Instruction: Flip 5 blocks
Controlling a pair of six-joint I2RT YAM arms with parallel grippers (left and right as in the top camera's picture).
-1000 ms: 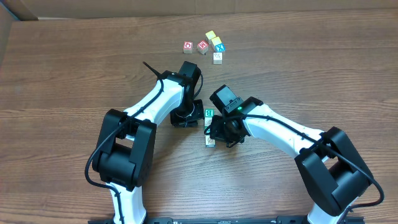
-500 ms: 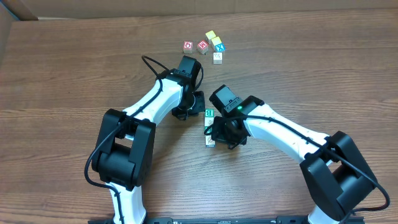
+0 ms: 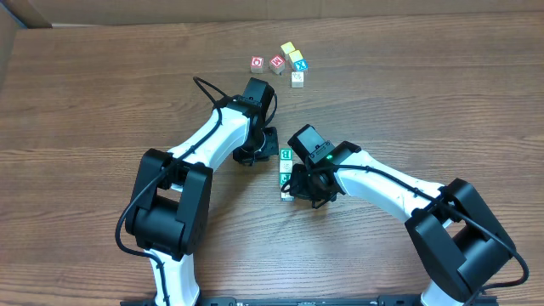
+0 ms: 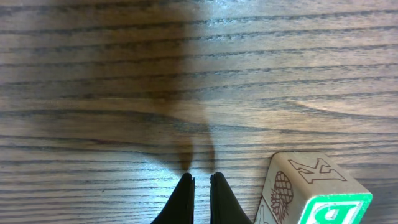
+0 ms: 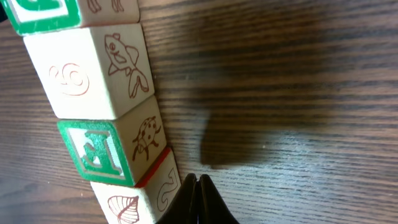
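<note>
Several wooden blocks lie in a line in mid-table, from the green-letter block (image 3: pixel 286 155) down to the lowest block (image 3: pixel 287 195). My left gripper (image 3: pixel 265 149) is shut and empty, its tips (image 4: pixel 200 180) on bare wood just left of the green-letter block (image 4: pixel 311 190). My right gripper (image 3: pixel 298 189) is shut and empty, and its tips (image 5: pixel 196 180) rest beside the lowest block (image 5: pixel 134 200), which shows a shell and a red edge. Above that sit a green-letter block with a ladybug (image 5: pixel 106 149) and a pale block with a fish (image 5: pixel 93 71). More blocks (image 3: pixel 277 63) lie at the far side.
The far cluster holds two red blocks (image 3: pixel 257 64), two yellow ones (image 3: pixel 288 49), a teal one (image 3: pixel 297 61) and a pale one (image 3: pixel 297 79). Both arms crowd the middle row of blocks. A cardboard edge (image 3: pixel 17 17) runs along the back left.
My left gripper has shifted a little toward the far side, away from the row's lower end. My right arm has edged slightly down and right. The blocks have stayed put.
</note>
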